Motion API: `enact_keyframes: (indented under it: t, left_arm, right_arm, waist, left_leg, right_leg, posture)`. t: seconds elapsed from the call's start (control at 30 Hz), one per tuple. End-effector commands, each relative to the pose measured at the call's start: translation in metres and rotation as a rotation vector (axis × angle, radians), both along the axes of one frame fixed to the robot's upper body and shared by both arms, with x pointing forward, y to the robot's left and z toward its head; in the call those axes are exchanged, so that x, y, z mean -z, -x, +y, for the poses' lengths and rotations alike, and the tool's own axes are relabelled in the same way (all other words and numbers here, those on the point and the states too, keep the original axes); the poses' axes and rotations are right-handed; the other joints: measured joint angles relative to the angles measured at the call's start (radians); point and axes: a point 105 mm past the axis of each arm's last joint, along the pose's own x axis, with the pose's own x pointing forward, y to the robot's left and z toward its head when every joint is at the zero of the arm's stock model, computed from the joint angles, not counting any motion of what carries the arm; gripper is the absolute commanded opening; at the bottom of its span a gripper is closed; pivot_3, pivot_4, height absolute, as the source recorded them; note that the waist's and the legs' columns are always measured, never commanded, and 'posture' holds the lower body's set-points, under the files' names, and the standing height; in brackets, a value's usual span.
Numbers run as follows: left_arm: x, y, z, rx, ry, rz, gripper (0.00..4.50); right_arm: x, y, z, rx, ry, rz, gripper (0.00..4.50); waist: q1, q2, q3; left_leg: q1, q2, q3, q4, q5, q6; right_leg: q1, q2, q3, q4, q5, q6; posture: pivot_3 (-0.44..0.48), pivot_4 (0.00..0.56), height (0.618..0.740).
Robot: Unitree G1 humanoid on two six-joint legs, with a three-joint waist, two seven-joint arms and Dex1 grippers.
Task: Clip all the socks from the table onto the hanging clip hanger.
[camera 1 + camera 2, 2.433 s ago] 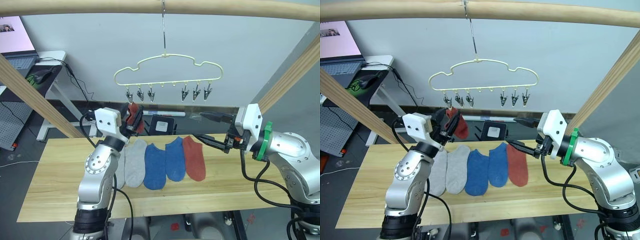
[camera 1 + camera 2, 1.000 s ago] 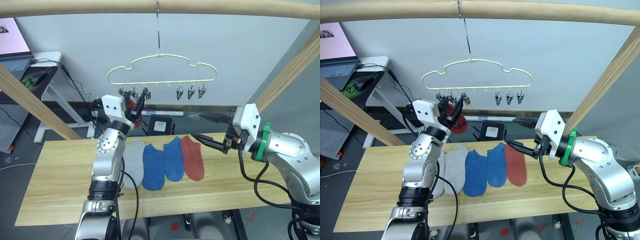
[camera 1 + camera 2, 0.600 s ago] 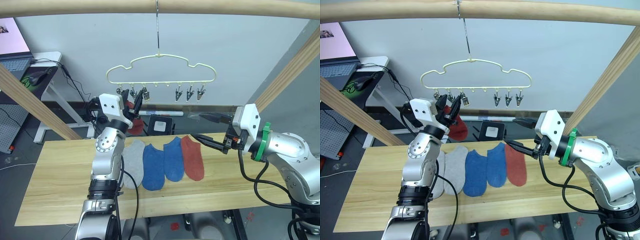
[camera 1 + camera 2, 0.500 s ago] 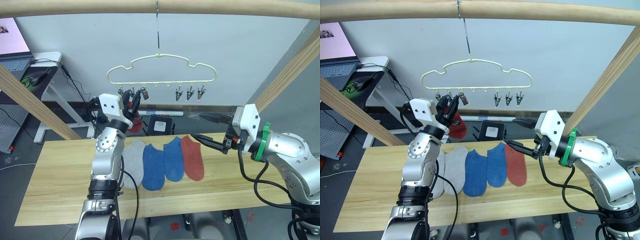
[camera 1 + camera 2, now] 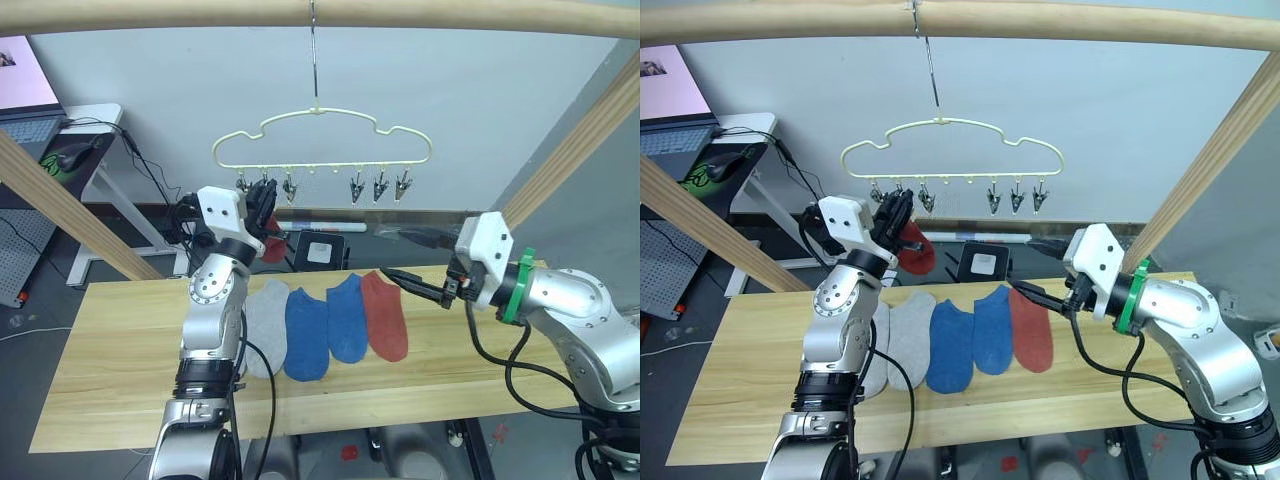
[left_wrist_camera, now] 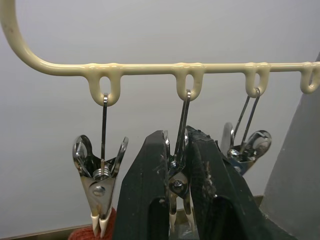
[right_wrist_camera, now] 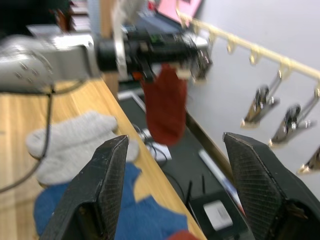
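cream clip hanger (image 5: 320, 137), rust red sock (image 5: 917, 249)

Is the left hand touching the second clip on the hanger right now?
Touching. In the left wrist view the left hand has its black fingers pressed against both sides of the second clip under the clip hanger.

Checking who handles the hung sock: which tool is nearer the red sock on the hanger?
Left. The left tool is up at the clips beside the red sock; the right tool hovers over the table.

Bright, even indoor light, soft shadows; right wrist view is motion-blurred.
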Motion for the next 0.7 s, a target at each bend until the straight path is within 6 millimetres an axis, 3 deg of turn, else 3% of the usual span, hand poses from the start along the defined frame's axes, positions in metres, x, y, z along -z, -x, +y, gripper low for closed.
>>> enact_keyframes:
  t: [0.03,0.2,0.5,0.7]
  left_arm:
    - [-0.018,0.01,0.002,-0.004,-0.031,-0.061,0.25]
    - [-0.022,0.017,0.004,-0.008,-0.044,-0.057,0.25]
    - [-0.024,0.024,0.004,0.002,-0.067,-0.034,0.25]
    - [-0.024,0.027,0.004,0.005,-0.072,-0.022,0.25]
  right_arm:
    - [0.02,-0.013,-0.007,0.145,0.001,0.081,3.33]
    - [0.054,-0.033,-0.005,0.315,-0.02,0.177,4.49]
    - [0.123,-0.068,0.007,0.484,0.002,0.277,4.5]
    - [0.14,-0.091,-0.003,0.568,-0.002,0.261,4.5]
  waist:
    - [0.0,0.0,0.0]
    - [0.0,-0.001,0.002]
    - [0.002,0.0,0.013]
    - [0.004,0.001,0.023]
  left_leg:
    - [0.0,0.0,0.0,0.0,0.0,0.0]
    - [0.0,0.001,-0.001,-0.001,0.0,0.0]
    - [0.0,0.001,-0.002,-0.002,0.0,0.0]
    - [0.0,0.001,-0.002,-0.003,0.0,0.0]
  right_leg:
    - [0.0,0.0,0.0,0.0,0.0,0.0]
    - [-0.001,0.0,0.001,0.0,0.0,0.0]
    - [-0.001,0.0,0.002,-0.001,0.0,0.0]
    - [-0.002,0.0,0.002,-0.003,0.0,0.0]
  posture:
    - [-0.143,0.26,0.74]
    - [-0.131,0.284,0.74]
    - [-0.101,0.317,0.74]
    - [-0.083,0.326,0.74]
